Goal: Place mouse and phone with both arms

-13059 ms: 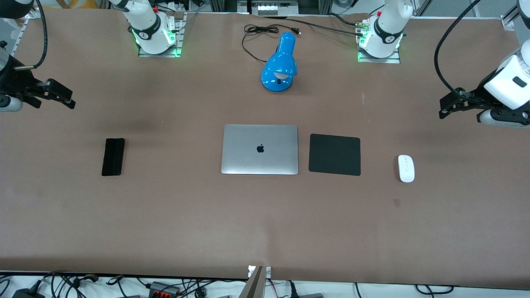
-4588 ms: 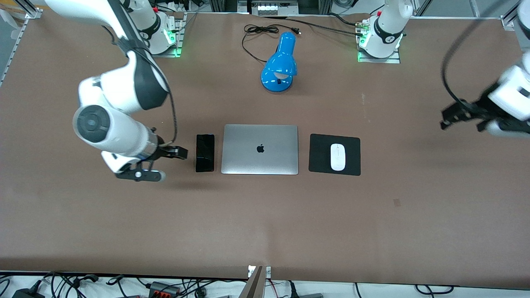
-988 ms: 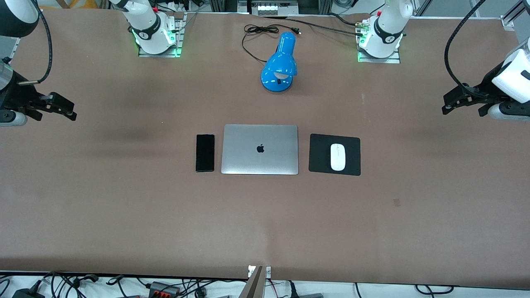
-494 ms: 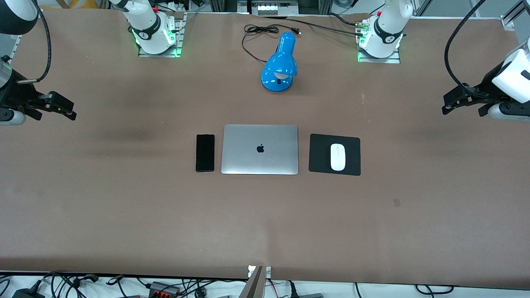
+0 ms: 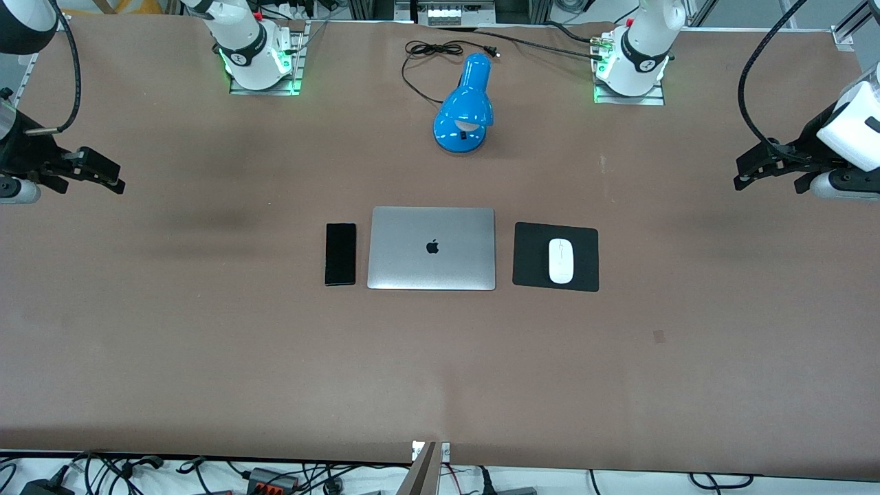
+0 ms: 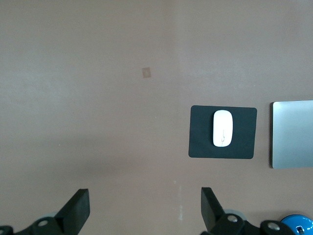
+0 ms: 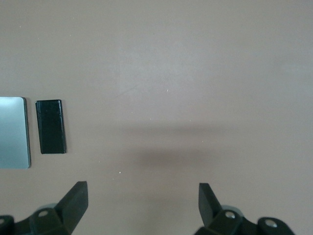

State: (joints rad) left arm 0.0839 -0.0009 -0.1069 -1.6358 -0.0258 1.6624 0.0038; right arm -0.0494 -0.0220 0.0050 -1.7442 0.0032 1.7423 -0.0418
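Brown tabletop (image 5: 206,357): mouse (image 5: 561,260) and phone (image 5: 340,254) appear placed. Left end effector (image 6: 144,210) and right end effector (image 7: 142,205) hover wide open, empty; no further move looks needed.

From my station, the right arm (image 5: 20,137) and the left arm (image 5: 842,137) are both cut by the front view's side edges — I get only their wrists and cables, not the links joining them to their bases. In the left wrist view the laptop (image 6: 292,134) runs off the frame edge, and the blue lamp (image 6: 298,224) shows only as a sliver at the border. The right wrist view also clips the laptop (image 7: 13,132) to a narrow strip. I can't make out the mouse's (image 5: 561,260) scroll line clearly — too small.
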